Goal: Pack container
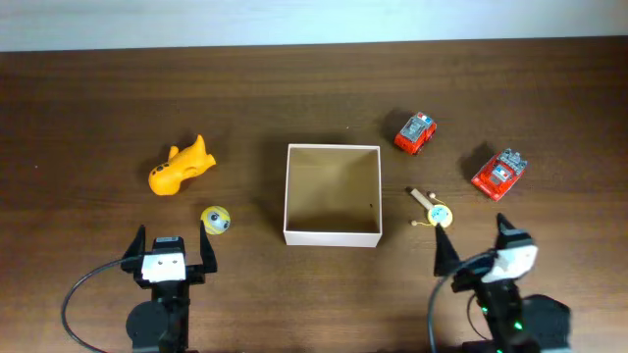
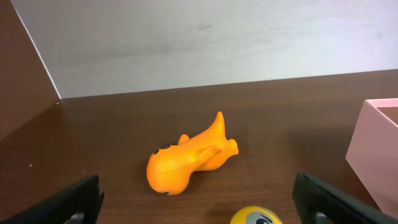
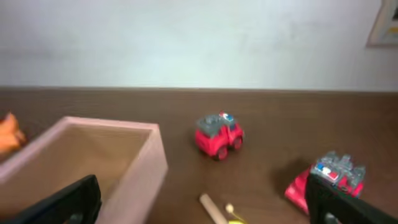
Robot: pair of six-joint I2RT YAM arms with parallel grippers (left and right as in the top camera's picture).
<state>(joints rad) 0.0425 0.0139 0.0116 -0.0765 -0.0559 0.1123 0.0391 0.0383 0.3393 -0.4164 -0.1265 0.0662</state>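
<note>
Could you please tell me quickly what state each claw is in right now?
Left claw: open, holding nothing.
Right claw: open, holding nothing.

Left wrist: yellow ball [image 2: 257, 216] is cut by the bottom edge, only its top shows. Container [image 2: 378, 146] is cut by the right edge, one corner visible. Left fingers [image 2: 74, 199] are clipped at the bottom corners.

Right wrist: whole frame is soft. Orange toy [image 3: 9, 132] is a sliver at the left edge. Wooden stick [image 3: 213, 209] runs off the bottom. Lower-right red vehicle [image 3: 333, 174] sits partly behind the right finger [image 3: 354, 208], details blurred.

Overhead: ball markings too small to read; arm bases [image 1: 155, 328] cut off at the bottom.
</note>
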